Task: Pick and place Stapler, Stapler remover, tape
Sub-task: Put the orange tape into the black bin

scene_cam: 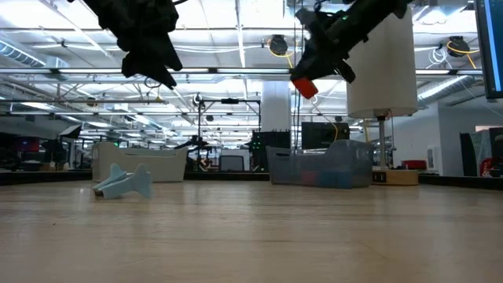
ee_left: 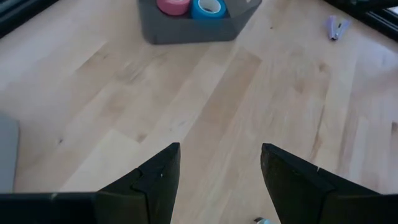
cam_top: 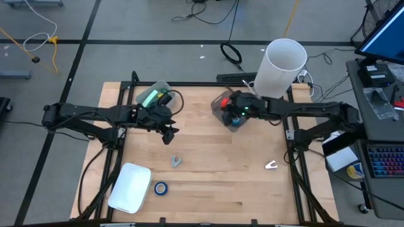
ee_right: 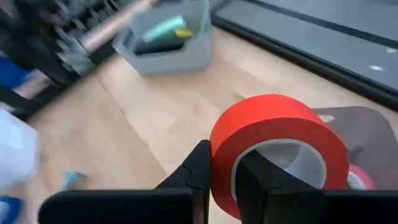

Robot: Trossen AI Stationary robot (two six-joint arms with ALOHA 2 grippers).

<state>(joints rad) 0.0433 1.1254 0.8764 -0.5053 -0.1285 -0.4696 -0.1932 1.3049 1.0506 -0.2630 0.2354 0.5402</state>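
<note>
You are carrying the red tape roll (ee_right: 277,146) in the right gripper (cam_top: 235,112), pinched shut through its rim, directly above the dark bin (cam_top: 222,108) at the table's far centre, where pink and blue rolls (ee_left: 206,7) are already lying. The roll seems to be hanging on edge, hole sideways. Your left gripper (ee_left: 219,180) is hovering partly open and empty, just left of the bin.

Red tape (ee_right: 277,134); grey bin (ee_right: 171,46); blue roll (cam_top: 161,188).
</note>
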